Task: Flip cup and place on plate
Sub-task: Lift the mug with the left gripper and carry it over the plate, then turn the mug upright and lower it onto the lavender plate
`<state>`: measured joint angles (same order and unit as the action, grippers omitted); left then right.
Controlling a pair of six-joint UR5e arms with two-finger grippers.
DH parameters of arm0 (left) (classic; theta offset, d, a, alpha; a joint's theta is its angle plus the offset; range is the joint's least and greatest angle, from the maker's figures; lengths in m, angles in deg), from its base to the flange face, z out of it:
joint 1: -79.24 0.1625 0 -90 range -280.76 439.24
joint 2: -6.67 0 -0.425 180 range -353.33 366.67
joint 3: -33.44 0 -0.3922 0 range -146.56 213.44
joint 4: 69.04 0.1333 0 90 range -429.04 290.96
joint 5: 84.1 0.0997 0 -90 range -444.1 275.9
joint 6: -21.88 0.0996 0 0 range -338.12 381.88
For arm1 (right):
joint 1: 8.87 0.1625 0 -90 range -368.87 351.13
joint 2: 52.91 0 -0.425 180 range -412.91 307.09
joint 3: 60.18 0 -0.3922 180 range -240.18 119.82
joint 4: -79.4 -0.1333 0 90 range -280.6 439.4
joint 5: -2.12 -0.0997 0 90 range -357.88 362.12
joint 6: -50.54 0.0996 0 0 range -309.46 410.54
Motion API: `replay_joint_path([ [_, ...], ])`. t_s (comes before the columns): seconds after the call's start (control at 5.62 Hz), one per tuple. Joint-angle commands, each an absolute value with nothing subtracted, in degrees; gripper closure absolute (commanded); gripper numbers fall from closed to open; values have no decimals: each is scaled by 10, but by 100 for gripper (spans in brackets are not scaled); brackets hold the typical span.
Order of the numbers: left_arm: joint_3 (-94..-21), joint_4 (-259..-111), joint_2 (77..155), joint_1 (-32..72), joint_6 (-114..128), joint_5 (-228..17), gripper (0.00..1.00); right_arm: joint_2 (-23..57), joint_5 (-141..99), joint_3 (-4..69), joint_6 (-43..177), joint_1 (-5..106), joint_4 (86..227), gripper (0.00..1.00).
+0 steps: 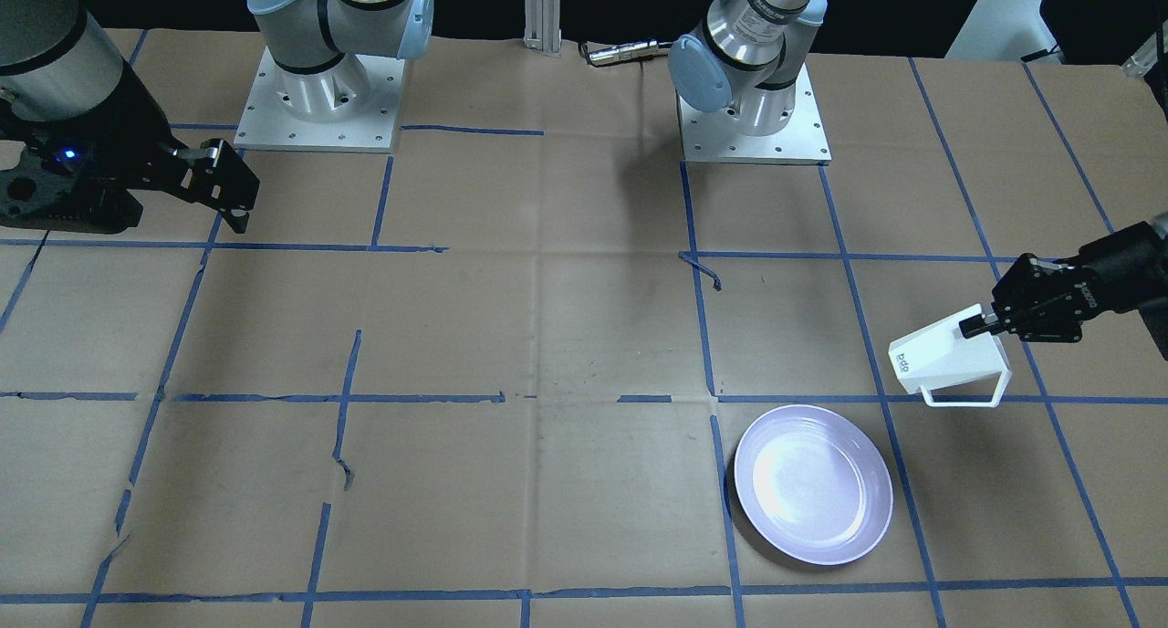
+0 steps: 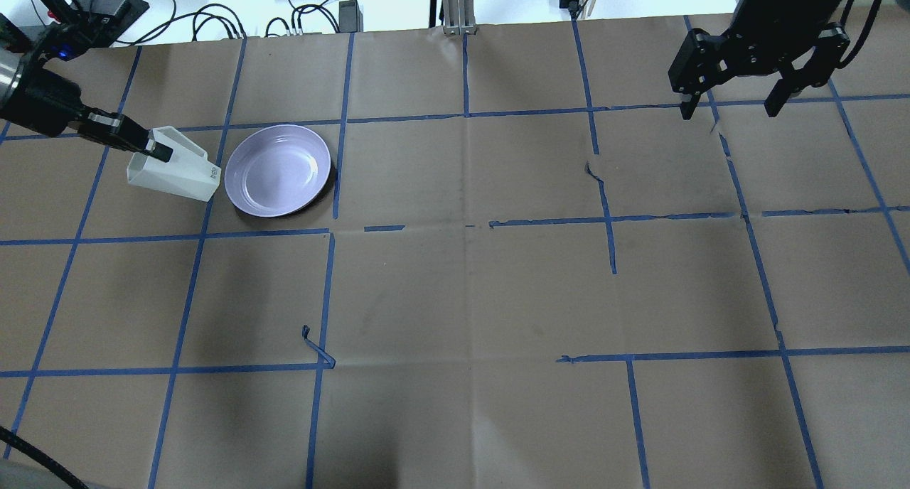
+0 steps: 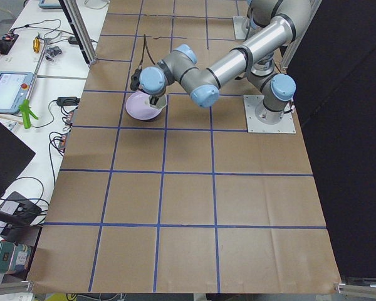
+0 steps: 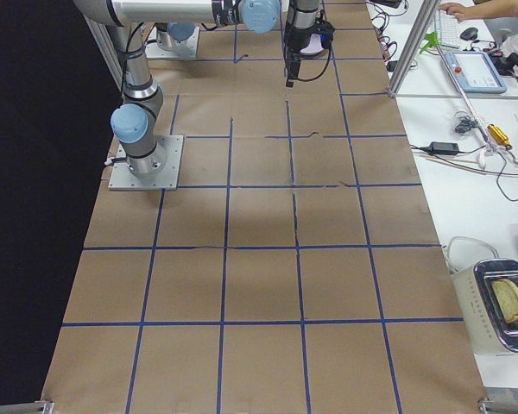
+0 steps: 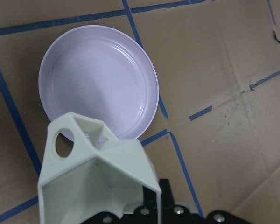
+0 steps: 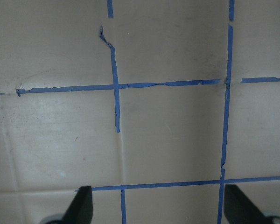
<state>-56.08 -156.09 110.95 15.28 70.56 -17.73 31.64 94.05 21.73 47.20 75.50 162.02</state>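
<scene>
The white faceted cup (image 1: 949, 359) hangs tilted on its side above the table, just beside the pale lavender plate (image 1: 812, 484). My left gripper (image 1: 981, 322) is shut on the cup's rim wall; the cup's base points toward the plate and its angular handle hangs down. In the overhead view the cup (image 2: 174, 168) sits left of the plate (image 2: 279, 169), held by my left gripper (image 2: 158, 148). The left wrist view shows the cup (image 5: 95, 175) close up, with the plate (image 5: 99, 79) beyond it. My right gripper (image 2: 732, 109) is open and empty, far across the table.
Brown paper with blue tape grid lines covers the table (image 2: 462, 283). Both arm bases (image 1: 753, 117) stand at the robot's edge. Cables and a metal post (image 2: 455, 6) line the far edge. Loose torn tape (image 2: 316, 347) lies mid-table.
</scene>
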Motion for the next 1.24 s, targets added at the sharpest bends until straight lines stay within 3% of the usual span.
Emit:
replay_joint_path([
  [0.0, -575, -1410, 1128, 28, 589, -53, 100, 316, 940, 217, 472, 755, 1620, 0],
  [0.36, -579, -1341, 1159, -55, 549, 49, 100, 316, 940, 217, 472, 755, 1620, 0],
  [1.07, -595, -1266, 1220, -60, 540, 94, 100, 316, 940, 217, 472, 755, 1620, 0],
])
